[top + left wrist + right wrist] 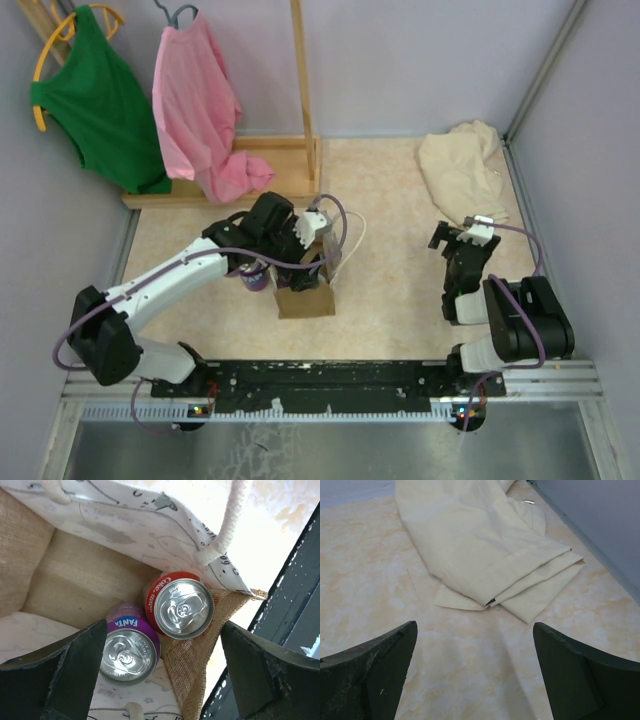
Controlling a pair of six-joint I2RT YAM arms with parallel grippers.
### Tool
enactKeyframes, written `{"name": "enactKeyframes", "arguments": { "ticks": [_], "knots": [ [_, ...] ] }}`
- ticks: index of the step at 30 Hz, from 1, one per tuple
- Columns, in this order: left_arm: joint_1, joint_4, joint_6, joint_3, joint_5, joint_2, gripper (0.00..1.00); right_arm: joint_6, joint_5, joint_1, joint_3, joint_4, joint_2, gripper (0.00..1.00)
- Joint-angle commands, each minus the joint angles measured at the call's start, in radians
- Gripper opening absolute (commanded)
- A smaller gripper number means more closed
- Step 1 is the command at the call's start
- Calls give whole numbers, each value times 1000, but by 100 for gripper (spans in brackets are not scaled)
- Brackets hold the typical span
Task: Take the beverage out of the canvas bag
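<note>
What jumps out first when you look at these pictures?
Two shiny cans, a red Coke can and a purple Fanta can, stand side by side at the brown canvas bag in the middle. At the back left hang a green shirt and a pink shirt; a cream cloth lies back right.

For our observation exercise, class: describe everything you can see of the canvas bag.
The canvas bag is small, brown and flat-sided, standing upright on the table with its mouth open. The left wrist view shows coarse woven burlap walls, white printed panels and thick white rope handles. Inside stand a red Coke can and a purple Fanta can, side by side. The open left gripper hovers over its mouth.
</note>
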Motion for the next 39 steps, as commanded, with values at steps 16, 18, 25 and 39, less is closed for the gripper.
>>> {"name": "enactKeyframes", "arguments": {
  "ticks": [16, 18, 25, 39],
  "knots": [
    [-4, 128, -16, 86, -108, -102, 98, -10, 3, -3, 9, 42, 3, 99],
    [-4, 120, -3, 82, -133, -103, 97, -11, 4, -3, 8, 42, 3, 99],
    [-4, 116, 73, 79, -138, -50, 95, -10, 2, -3, 8, 42, 3, 99],
    [-4, 65, 56, 182, -103, 147, 98, -11, 3, -3, 8, 41, 3, 99]
  ]
}}
